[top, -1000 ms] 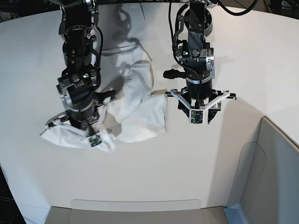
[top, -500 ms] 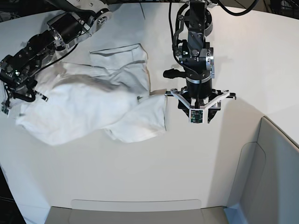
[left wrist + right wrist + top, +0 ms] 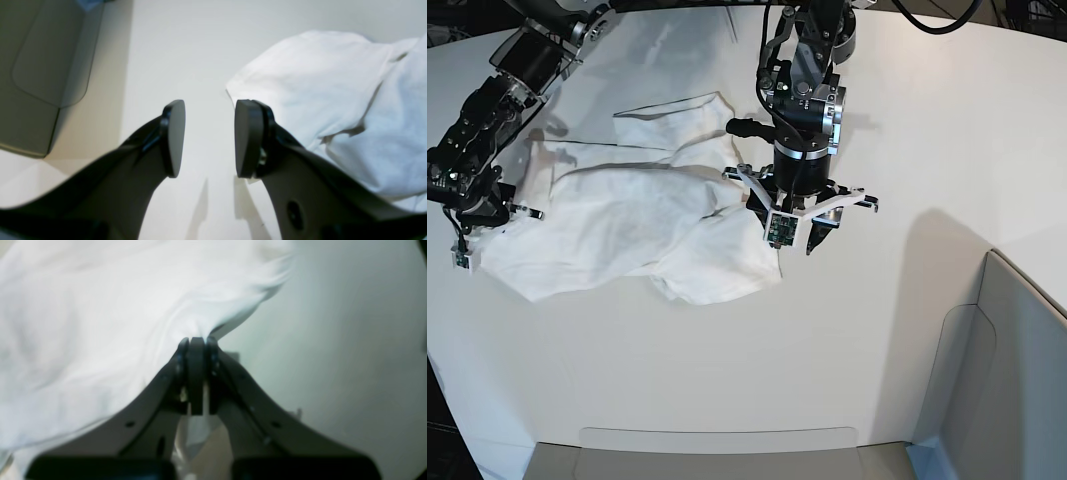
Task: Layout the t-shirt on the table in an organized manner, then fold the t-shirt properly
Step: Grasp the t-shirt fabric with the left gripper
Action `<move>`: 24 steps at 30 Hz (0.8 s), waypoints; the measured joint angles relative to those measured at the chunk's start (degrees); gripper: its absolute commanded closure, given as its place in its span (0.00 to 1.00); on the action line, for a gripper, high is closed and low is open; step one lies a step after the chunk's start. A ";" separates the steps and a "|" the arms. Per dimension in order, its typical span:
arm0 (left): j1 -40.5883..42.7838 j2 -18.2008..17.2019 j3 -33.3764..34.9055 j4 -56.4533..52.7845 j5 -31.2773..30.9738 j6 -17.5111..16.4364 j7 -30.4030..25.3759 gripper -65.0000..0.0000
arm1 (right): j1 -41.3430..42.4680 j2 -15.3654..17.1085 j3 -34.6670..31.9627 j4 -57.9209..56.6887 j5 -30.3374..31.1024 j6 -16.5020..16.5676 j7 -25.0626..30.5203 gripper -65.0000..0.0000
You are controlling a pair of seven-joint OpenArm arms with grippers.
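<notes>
One t-shirt (image 3: 617, 225), two claws, one table (image 3: 947, 140).

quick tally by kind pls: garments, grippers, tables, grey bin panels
Garments: 1, the white t-shirt
Grippers: 2, right gripper shut on the shirt, left gripper open beside it
Tables: 1, the white table
Grey bin panels: 2, one along the near edge, one at the side
Total: 6

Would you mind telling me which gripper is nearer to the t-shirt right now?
Right. The right gripper is shut on the t-shirt at its edge, while the left gripper hovers open just beside the other side, not touching it.
</notes>
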 measured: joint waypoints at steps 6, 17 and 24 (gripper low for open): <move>-0.02 -1.55 0.00 0.00 0.22 0.04 0.00 0.61 | -0.61 0.22 0.33 3.65 1.29 0.00 0.24 1.00; -0.04 -1.70 0.00 0.00 0.15 0.15 -0.07 0.59 | -0.92 0.17 0.15 3.65 1.18 0.00 0.07 0.80; 2.73 -2.78 0.92 0.22 0.44 -1.53 -0.39 0.52 | -2.14 -0.28 2.12 6.32 1.64 -0.02 0.00 0.56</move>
